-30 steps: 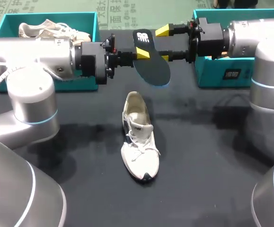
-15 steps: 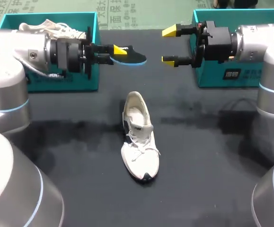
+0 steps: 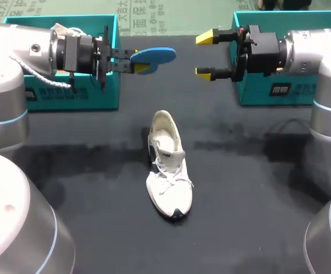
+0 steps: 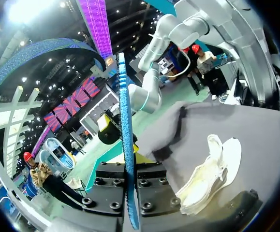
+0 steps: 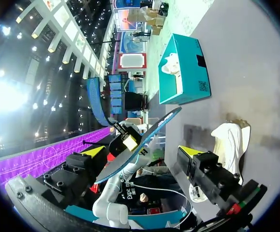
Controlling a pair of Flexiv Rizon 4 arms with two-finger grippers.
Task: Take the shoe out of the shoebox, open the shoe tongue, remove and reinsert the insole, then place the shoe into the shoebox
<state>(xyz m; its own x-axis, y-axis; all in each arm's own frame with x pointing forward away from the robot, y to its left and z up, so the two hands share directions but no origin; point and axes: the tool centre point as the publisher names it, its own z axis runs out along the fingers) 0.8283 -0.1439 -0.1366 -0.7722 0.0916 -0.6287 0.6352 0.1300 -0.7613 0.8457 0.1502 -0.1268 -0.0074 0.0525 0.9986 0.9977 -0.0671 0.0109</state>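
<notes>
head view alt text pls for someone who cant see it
The left gripper holds a flat blue insole in the air, facing the open, empty right gripper. A white lace-up sneaker lies mid-table on the black tabletop, with teal cardboard shoeboxes at both far corners.

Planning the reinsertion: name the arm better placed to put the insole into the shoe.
Left: the left claw is shut on the insole; the right claw is open, empty, away from the shoe.

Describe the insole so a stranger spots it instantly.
Find the teal shoebox on the left of the table. Just beside it, the left end effector holds the insole in the air. It is a thin blue oval, unlike the white shoe lying on the table.
</notes>
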